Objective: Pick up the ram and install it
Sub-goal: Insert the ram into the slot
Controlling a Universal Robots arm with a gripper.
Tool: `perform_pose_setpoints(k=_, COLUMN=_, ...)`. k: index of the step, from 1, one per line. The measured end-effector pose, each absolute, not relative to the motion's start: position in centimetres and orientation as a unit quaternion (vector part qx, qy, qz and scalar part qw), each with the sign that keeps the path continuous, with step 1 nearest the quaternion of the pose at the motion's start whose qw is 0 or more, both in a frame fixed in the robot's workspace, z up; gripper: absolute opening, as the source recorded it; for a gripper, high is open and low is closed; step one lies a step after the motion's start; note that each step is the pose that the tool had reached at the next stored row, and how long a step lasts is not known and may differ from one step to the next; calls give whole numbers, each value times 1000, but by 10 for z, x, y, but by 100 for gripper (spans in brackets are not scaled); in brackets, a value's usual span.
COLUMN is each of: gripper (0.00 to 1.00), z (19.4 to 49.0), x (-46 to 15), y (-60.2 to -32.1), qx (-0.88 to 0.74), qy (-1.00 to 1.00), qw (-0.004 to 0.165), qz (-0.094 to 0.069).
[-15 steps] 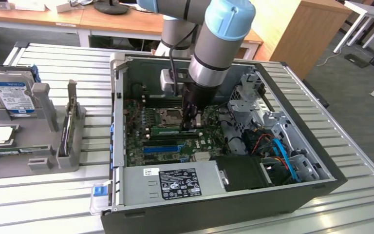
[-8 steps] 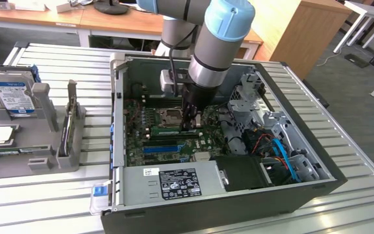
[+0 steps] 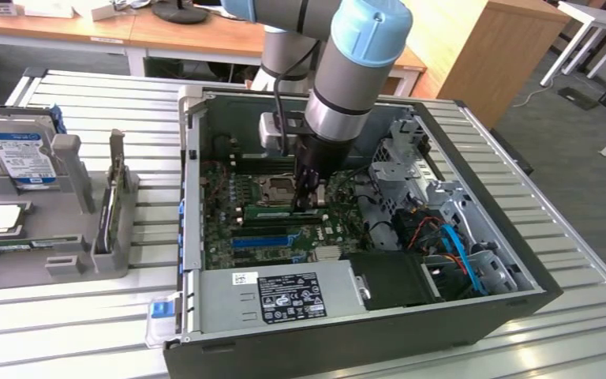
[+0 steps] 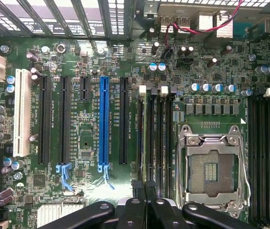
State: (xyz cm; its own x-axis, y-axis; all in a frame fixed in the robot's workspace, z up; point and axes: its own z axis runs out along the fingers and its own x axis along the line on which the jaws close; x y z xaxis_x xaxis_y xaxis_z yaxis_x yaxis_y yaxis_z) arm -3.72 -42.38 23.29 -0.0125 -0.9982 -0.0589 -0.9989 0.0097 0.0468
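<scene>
The ram [image 3: 266, 212] is a thin green stick lying low along a memory slot of the motherboard [image 3: 224, 237], inside the open computer case [image 3: 334, 347]. My gripper [image 3: 305, 204] reaches straight down into the case and stands at the ram's end towards the exterior view's right. In the wrist view the gripper [image 4: 144, 191] is shut, its black fingertips [image 4: 137, 187] pressed together over the end of the dark memory slots [image 4: 154, 138]. There the ram is edge-on and I cannot tell it from the slots. Whether the fingertips touch it is unclear.
The processor socket [image 4: 211, 167] lies beside the memory slots, and a long blue slot [image 4: 104, 124] on the other side. A power supply [image 3: 282, 292] and drive cage [image 3: 409, 158] crowd the case. A hard drive [image 3: 16, 154] stands in a grey fixture [image 3: 72, 253] at the exterior view's left.
</scene>
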Motion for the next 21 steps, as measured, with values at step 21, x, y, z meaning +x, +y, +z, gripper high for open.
perform_pose_setpoints(k=21, gripper=11, z=231, x=-37, y=-424, qx=-703, qy=711, qw=5, qz=37)
